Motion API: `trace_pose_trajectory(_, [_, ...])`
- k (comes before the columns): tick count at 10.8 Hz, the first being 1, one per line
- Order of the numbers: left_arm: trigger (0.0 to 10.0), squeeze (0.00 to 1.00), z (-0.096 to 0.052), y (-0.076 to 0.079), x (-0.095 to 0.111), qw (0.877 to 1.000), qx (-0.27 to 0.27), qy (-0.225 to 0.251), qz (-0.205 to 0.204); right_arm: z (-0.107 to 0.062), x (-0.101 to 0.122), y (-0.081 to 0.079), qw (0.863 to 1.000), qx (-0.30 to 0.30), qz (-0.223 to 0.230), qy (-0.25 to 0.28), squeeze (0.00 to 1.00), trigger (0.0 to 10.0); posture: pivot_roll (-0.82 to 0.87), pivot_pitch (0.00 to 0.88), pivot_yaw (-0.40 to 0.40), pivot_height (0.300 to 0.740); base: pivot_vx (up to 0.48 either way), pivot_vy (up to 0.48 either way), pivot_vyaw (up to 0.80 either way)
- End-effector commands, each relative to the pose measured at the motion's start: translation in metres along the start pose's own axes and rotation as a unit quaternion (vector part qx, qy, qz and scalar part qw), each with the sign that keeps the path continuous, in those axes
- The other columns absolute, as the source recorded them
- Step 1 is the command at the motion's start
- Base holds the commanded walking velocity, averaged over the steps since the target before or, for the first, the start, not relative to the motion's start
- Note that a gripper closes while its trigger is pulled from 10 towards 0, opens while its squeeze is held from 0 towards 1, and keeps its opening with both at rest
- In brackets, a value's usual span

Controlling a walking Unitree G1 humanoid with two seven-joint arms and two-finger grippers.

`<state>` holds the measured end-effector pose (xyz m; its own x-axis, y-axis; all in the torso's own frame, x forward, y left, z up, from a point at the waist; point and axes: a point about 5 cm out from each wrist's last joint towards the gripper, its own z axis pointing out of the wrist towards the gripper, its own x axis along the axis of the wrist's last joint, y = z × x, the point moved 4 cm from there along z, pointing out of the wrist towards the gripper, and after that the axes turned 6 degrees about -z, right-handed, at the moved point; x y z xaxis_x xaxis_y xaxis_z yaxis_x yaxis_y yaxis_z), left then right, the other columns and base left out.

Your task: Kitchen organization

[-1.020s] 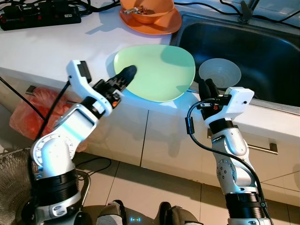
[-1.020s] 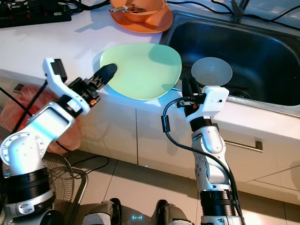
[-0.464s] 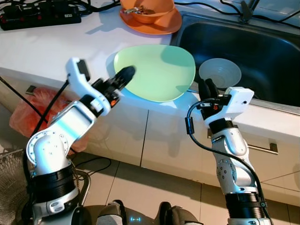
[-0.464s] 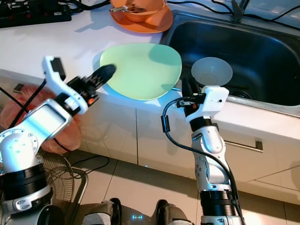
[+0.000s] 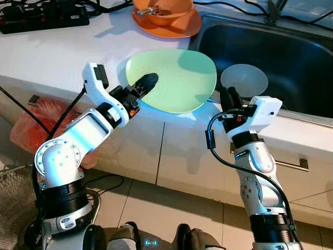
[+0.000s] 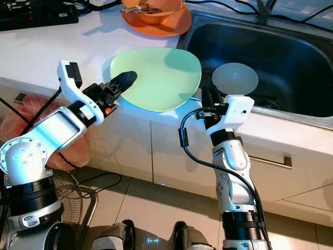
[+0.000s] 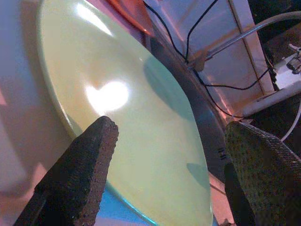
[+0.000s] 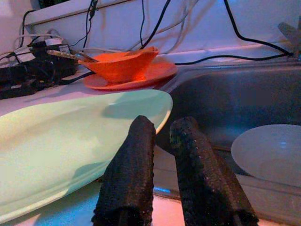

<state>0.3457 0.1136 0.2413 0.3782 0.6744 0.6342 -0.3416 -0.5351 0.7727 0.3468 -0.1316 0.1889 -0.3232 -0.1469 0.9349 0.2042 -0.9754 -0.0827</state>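
A pale green plate [image 5: 174,78] lies on the white counter [image 5: 62,52], close to its front edge and beside the sink. My left gripper [image 5: 145,82] reaches over the plate's left rim. In the left wrist view its fingers [image 7: 84,165] stand wide apart and open, with the plate [image 7: 141,117] spread between them. My right gripper [image 5: 229,96] points up at the counter's front edge, just right of the plate, and is shut on nothing. The right wrist view has its fingers [image 8: 129,165] close together and the plate [image 8: 70,136] ahead.
A clear bowl [image 5: 244,80] sits in the dark sink [image 5: 291,57]. An orange bowl on an orange plate [image 5: 167,18] stands at the back. A black power strip [image 5: 44,15] and cables lie back left. A red bag [image 5: 39,122] hangs from a cabinet handle and a wire fan [image 5: 13,203] is on the floor at left.
My left gripper has slid right and forward, further over the plate's left rim, and its arm has swung in. The right arm and the plate have not moved.
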Motion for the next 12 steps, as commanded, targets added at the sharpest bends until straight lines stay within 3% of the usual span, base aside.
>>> trace_pose_trajectory(1, [10.0,0.00,0.003,0.004,-0.006,1.000,-0.001,-0.020,-0.004,-0.003,-0.005,0.003,1.000,-0.006,0.006,-0.011,0.00,10.0,0.11,0.210,-0.031,0.740,0.000,0.000,0.00])
trace_pose_trajectory(5, [10.0,0.00,0.012,0.004,-0.016,0.999,0.012,-0.038,-0.012,-0.003,-0.006,0.002,1.000,-0.007,0.007,-0.012,0.00,10.0,0.10,0.200,-0.025,0.740,0.000,0.000,0.00])
trace_pose_trajectory(8, [10.0,0.00,0.015,-0.006,-0.016,0.998,0.045,-0.028,-0.016,-0.004,-0.005,0.002,1.000,-0.007,0.006,-0.012,0.00,10.0,0.09,0.199,-0.026,0.740,0.000,0.000,0.00])
trace_pose_trajectory(9, [0.0,0.00,0.015,-0.009,-0.012,0.998,0.057,-0.014,-0.012,-0.004,-0.006,0.003,1.000,-0.006,0.007,-0.013,0.00,10.0,0.10,0.209,-0.031,0.740,0.000,0.000,0.00])
trace_pose_trajectory(12, [0.0,0.00,0.015,-0.009,-0.008,0.998,0.057,0.004,-0.012,-0.004,-0.006,0.002,1.000,-0.004,0.007,-0.016,0.00,10.0,0.10,0.216,-0.037,0.740,0.000,0.000,0.00])
